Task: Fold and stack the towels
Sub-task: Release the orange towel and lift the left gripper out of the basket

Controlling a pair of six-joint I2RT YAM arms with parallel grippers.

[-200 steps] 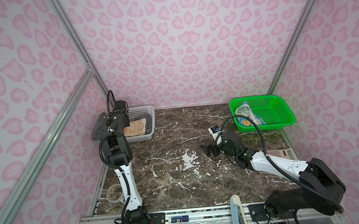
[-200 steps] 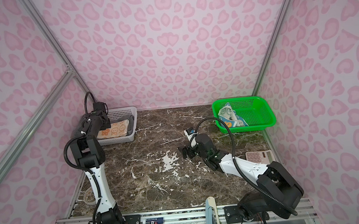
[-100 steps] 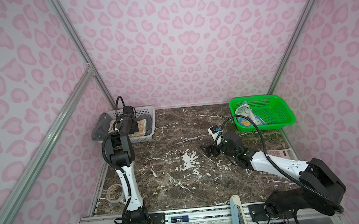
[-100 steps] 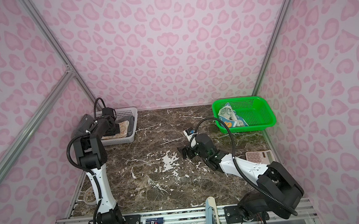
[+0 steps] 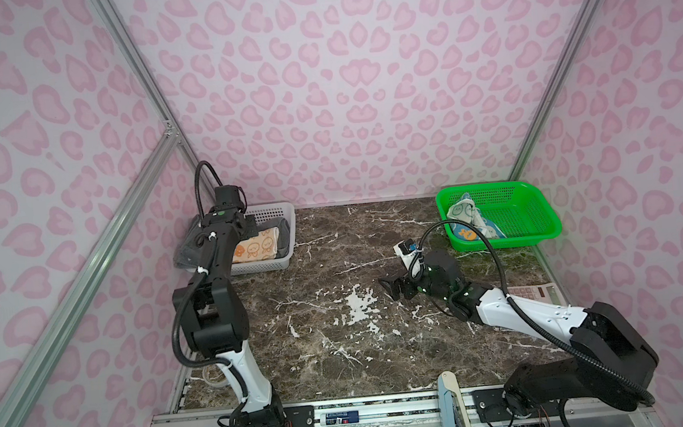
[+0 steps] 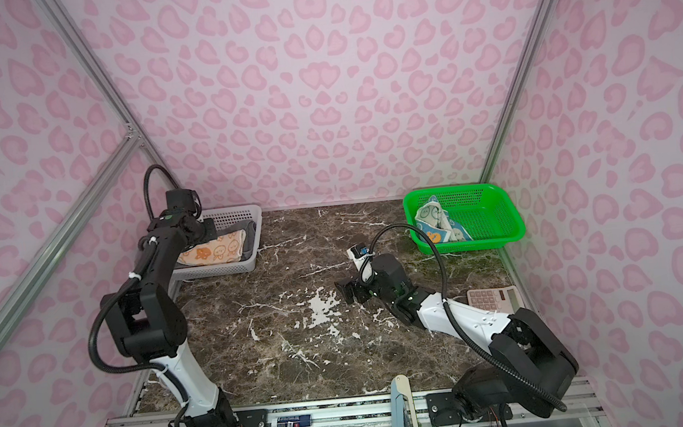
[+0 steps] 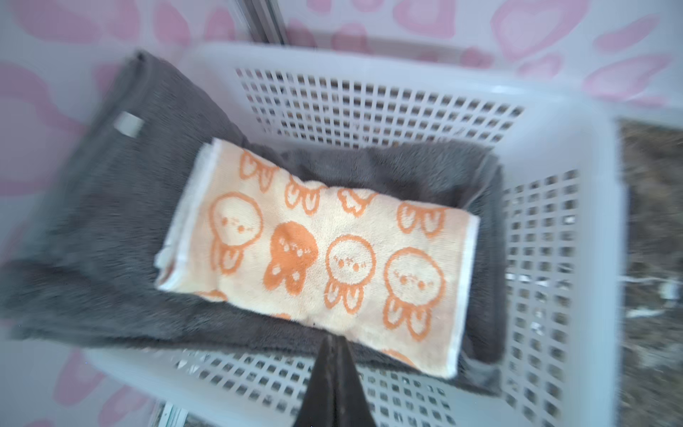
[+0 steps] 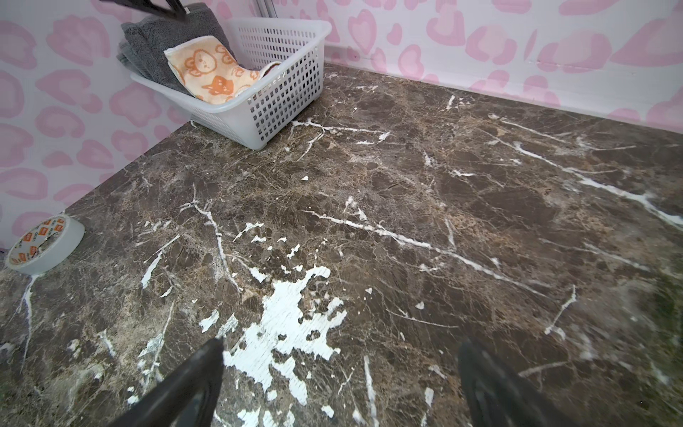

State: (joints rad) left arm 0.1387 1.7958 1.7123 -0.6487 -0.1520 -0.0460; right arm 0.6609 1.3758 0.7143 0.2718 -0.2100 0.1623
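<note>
You dipped the left gripper [image 7: 333, 344] down over the orange towel [image 5: 255, 246] in the white basket [image 5: 264, 265], hiding most of the towel in both top views. Then you raised it again toward the table's [image 5: 342, 348] back-left corner, and the towel's printed face showed once more.

Left arm [image 5: 215, 255] partly hides the grey towel [image 5: 284, 231].
</note>
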